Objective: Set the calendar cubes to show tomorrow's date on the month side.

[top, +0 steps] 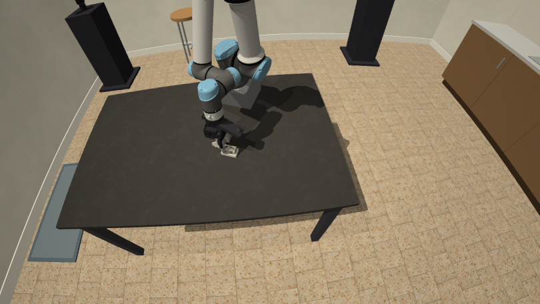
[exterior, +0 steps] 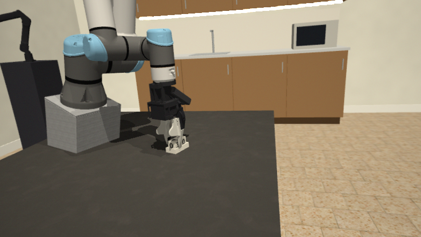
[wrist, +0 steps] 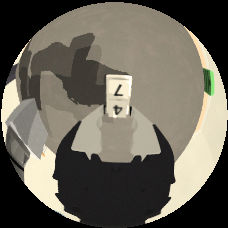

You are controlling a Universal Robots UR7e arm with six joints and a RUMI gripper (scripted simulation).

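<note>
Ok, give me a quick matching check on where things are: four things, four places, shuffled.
Things:
1. gripper
2. stool
3. microwave
4. floor mat

Places:
A. on the kitchen counter
B. flat on the floor beside the table
C. lowered onto the calendar tray, fingers either side of a cube
D. standing by the back wall, beyond the table

Pairs: 1-C, 2-D, 3-A, 4-B
</note>
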